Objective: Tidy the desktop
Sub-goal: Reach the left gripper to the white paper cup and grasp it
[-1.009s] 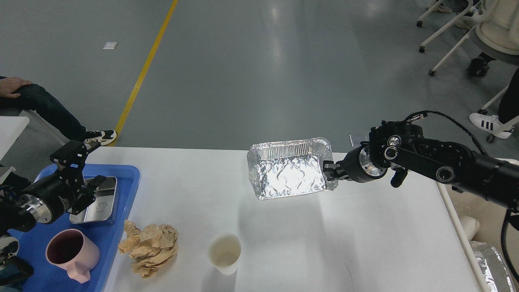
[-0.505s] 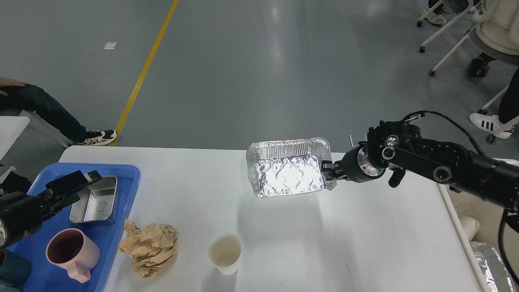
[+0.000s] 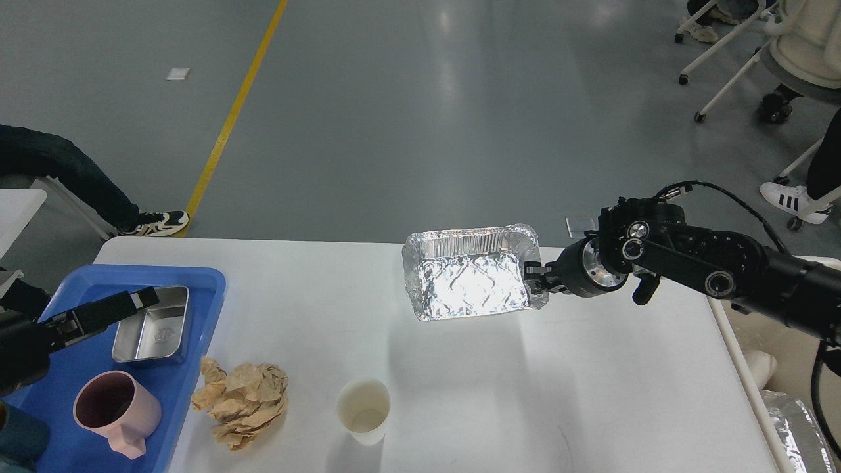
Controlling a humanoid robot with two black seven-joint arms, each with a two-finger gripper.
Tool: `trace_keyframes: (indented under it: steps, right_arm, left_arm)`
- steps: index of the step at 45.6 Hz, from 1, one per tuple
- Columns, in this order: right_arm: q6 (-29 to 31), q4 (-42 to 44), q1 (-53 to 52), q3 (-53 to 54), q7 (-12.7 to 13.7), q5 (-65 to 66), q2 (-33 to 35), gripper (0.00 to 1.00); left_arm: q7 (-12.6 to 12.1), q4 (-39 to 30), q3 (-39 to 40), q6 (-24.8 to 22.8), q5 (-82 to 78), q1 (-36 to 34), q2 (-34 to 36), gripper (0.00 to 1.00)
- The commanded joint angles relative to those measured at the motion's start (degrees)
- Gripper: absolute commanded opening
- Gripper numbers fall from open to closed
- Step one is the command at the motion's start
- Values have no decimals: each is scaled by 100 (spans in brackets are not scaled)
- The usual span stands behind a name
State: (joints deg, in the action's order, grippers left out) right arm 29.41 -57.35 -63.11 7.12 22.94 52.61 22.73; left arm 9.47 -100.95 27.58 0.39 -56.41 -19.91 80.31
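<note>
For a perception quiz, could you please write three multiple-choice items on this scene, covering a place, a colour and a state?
1. Where does the steel box lie?
A. on the bare desktop
B. in the blue tray
C. inside the foil pan

2. What colour is the mug?
A. green
B. yellow
C. pink

3. What state is the foil pan in?
A. held above the desktop by the right gripper
B. flat under the paper wad
C. stacked in the paper cup

Key: 1 B, the box sits within the tray's rim. 2 C, its wall and handle are pink. 3 A, the gripper is shut on the pan's right rim and the pan's shadow falls lower on the desktop, apart from it.
</note>
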Motion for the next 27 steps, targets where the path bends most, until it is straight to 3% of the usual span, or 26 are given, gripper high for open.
trace_keyframes:
  steps: [1, 6, 15, 27]
  right_arm:
    - [-6, -13, 0, 0, 0, -5, 3, 0]
    - [-15, -13, -8, 9, -9, -5, -14, 0]
    - [-23, 5, 0, 9, -9, 4, -49, 0]
    - [-23, 5, -26, 9, -9, 4, -58, 0]
  left_arm:
    - [107, 23, -16, -21, -37, -65, -111, 97]
    - [371, 163, -78, -188, -142, -469, -751, 97]
    - [371, 365, -402, -531, -415, -961, -1491, 97]
    - [363, 559, -1957, -681, -687, -1954, -1869, 97]
